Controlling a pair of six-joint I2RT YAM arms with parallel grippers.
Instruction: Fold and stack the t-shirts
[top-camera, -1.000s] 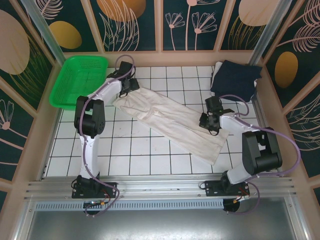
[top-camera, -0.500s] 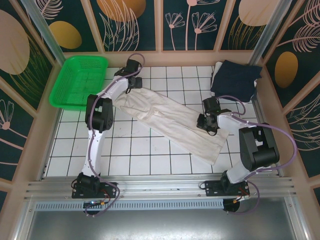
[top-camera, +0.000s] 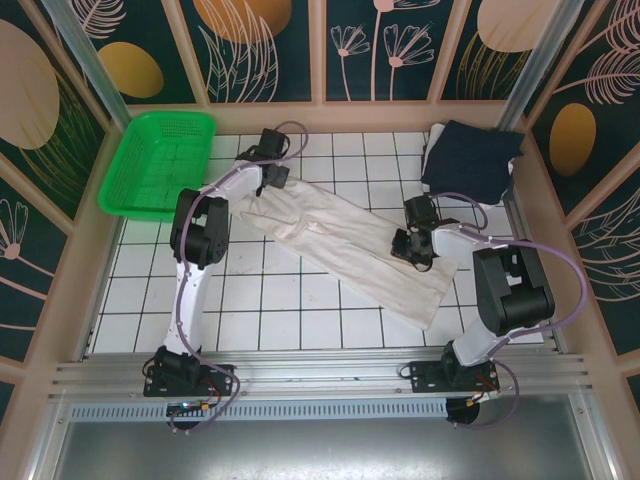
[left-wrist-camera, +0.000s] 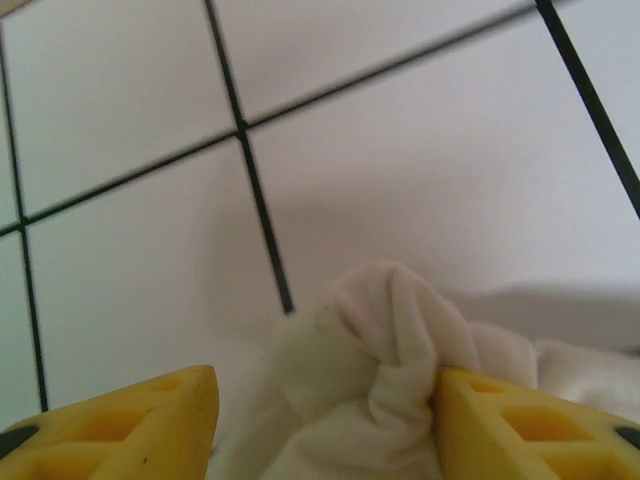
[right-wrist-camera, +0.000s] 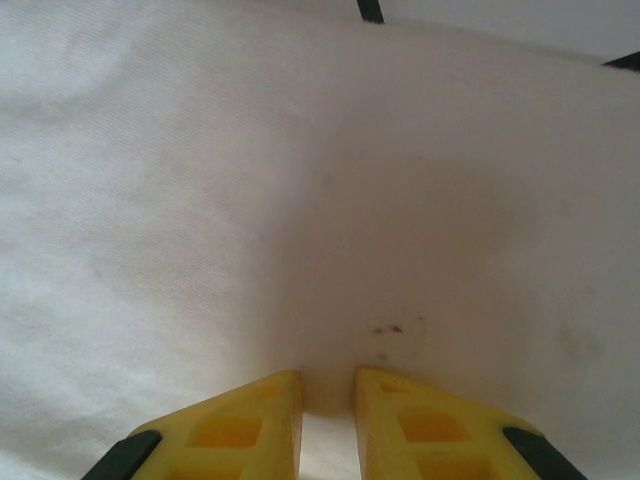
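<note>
Pinching the cream t-shirt (top-camera: 340, 245) mid-length, right gripper (right-wrist-camera: 328, 380) is nearly closed; left gripper (left-wrist-camera: 325, 385) straddles its bunched far corner, clamped or not I cannot tell.

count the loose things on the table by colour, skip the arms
cream: 1, the cream t-shirt
navy: 1, the navy t-shirt
green: 1, the green basket
white: 1, the white t-shirt under the navy one
total: 4
</note>
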